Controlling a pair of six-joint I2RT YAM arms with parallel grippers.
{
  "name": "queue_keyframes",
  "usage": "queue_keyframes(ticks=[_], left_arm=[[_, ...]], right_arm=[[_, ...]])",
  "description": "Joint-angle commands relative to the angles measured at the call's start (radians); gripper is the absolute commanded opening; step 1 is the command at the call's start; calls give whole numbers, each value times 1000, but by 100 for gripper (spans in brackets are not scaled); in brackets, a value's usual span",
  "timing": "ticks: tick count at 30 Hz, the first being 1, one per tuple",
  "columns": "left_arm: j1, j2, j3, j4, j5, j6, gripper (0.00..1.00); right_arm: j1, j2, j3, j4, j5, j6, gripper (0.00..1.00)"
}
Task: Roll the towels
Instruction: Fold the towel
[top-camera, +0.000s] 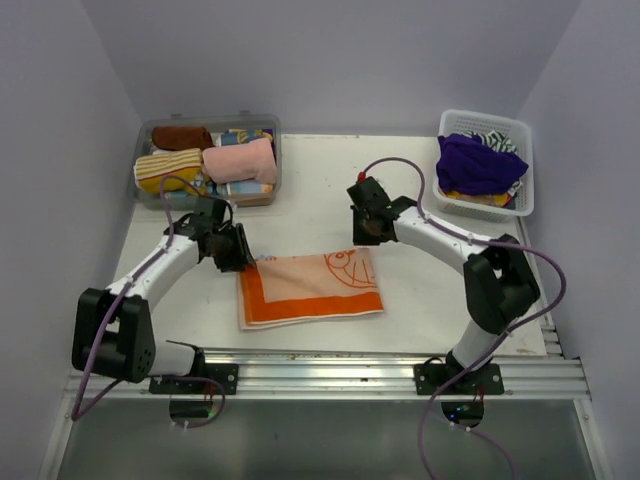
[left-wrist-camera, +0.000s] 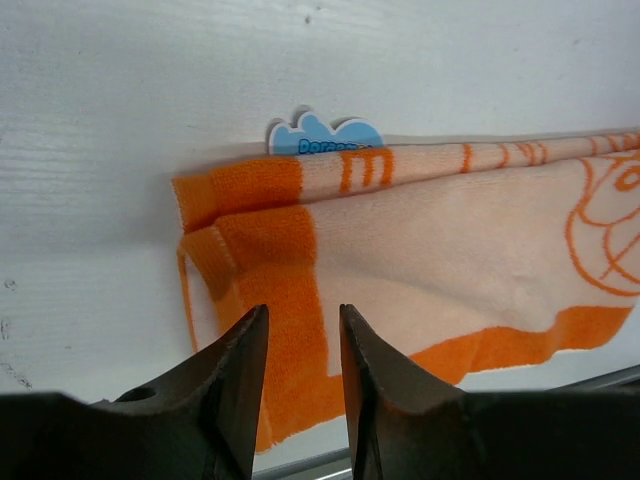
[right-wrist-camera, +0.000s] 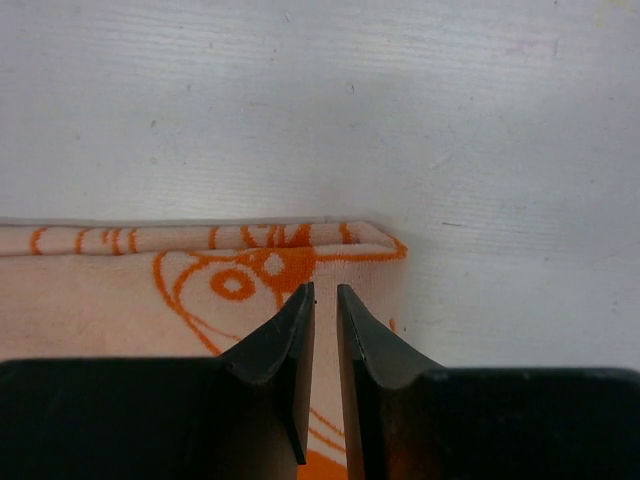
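1. The folded orange-and-cream terry towel with the cartoon print (top-camera: 310, 288) lies flat on the white counter (top-camera: 320, 180), between the two arms. Each arm is at one of its far corners.
2. The step in hand looks like starting the roll from that far edge. To do it well, both corners should be taken at the same depth and turned over together. That keeps the roll tight and square rather than cone-shaped.
3. The left pincer (left-wrist-camera: 303, 315) is partly spread above the orange border. A clear gap shows, with no cloth in it.
4. The right pincer (right-wrist-camera: 325, 292) is nearly pressed together, leaving only a thin slit over the printed corner. It nips no cloth.
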Motion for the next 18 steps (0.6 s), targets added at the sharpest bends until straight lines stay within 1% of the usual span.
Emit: queue_keyframes(ticks=[1, 4, 6, 8, 10, 18], left_arm=[[-2, -107, 16, -37, 38, -6, 38], [-32, -129, -36, 1, 54, -34, 38], [-41, -109, -90, 42, 75, -47, 38], [-41, -77, -125, 59, 88, -49, 37], [-41, -69, -140, 76, 83, -49, 36], [-41, -43, -156, 72, 45, -37, 38]], right_arm=[[0, -123, -33, 67, -22, -7, 19], [6, -88, -46, 67, -30, -10, 19], [7, -54, -42, 75, -74, -28, 20], [7, -54, -68, 95, -113, -31, 21], [6, -51, -86, 115, -111, -28, 22], [7, 12, -76, 75, -65, -33, 22]])
